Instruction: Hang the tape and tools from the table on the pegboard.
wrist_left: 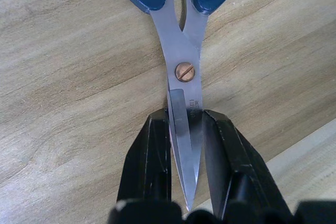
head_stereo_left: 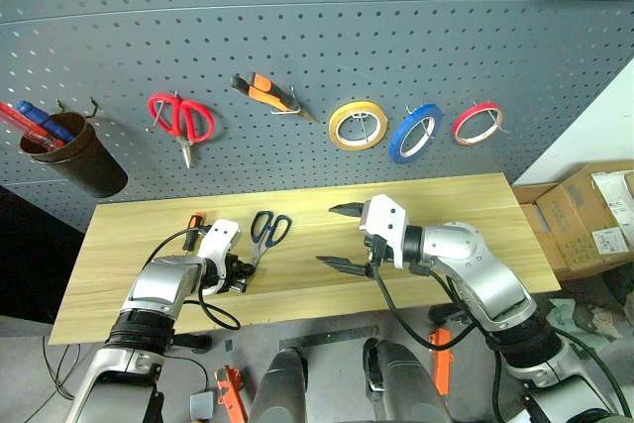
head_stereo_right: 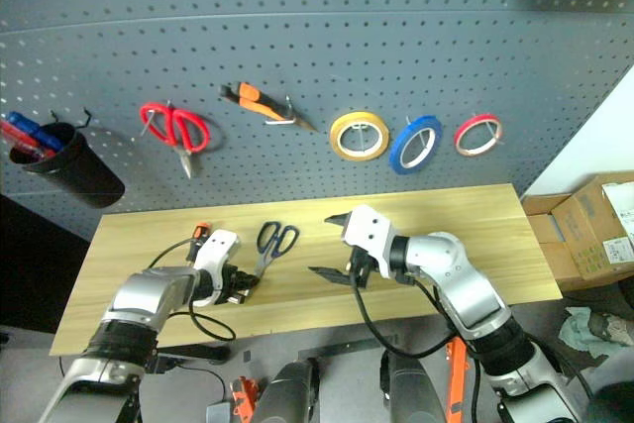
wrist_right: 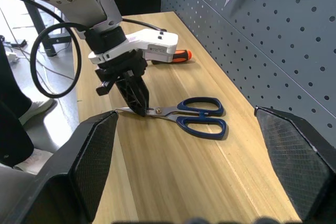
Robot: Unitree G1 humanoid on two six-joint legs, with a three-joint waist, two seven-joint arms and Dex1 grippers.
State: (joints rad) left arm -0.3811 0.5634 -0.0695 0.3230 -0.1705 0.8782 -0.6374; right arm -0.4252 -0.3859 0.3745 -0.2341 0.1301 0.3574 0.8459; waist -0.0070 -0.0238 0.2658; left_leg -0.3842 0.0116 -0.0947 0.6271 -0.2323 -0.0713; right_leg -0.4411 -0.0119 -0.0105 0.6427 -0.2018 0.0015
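Your left gripper (wrist_left: 186, 156) pinches the scissors (wrist_right: 184, 115) by the blades flat on the table (head_stereo_left: 466, 205), right gripper (head_stereo_left: 342, 237) spread; lift level, keep handles toward the pegboard (head_stereo_left: 317, 37).

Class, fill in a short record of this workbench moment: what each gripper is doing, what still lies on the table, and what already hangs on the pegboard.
left gripper: jaws shut on the blades of the blue-handled scissors, which lie flat on the table
right gripper: jaws open, above the table, holding nothing
also on table: screwdriver beside the left gripper
on pegboard: red scissors, pliers, yellow roll, blue tape, red roll, brown cup
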